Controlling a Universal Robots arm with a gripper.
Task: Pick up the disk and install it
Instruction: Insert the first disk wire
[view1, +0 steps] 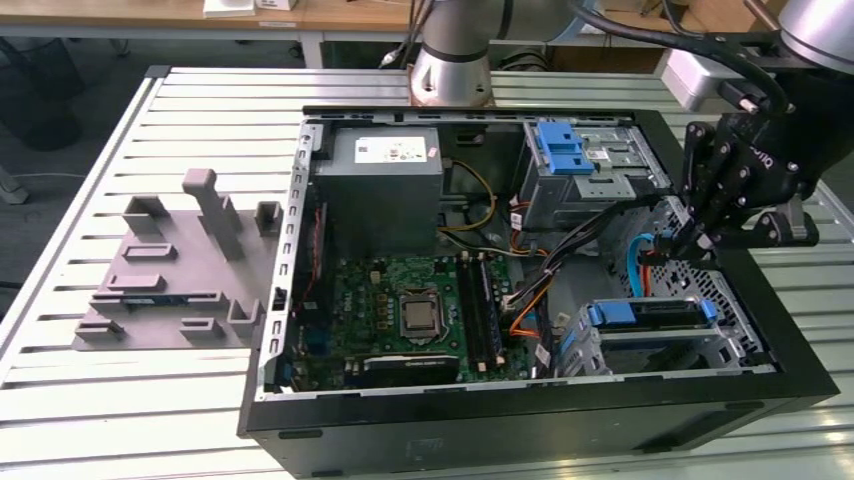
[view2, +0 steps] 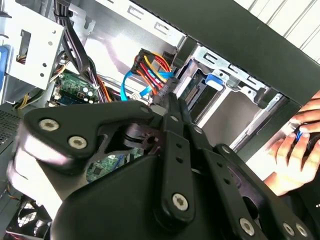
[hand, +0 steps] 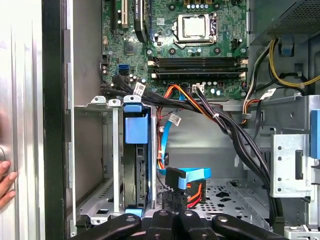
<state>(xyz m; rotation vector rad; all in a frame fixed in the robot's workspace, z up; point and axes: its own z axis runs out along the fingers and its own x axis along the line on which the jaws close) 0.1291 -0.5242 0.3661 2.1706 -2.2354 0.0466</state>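
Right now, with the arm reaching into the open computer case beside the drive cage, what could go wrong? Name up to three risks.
1. The gripper sits among the blue data cable and coloured wires; a sideways move could snag them.
2. A person's hand is close to the case wall near the arm and might be struck.
3. The disk stands in its cage beside the gripper; a bump could unseat it.
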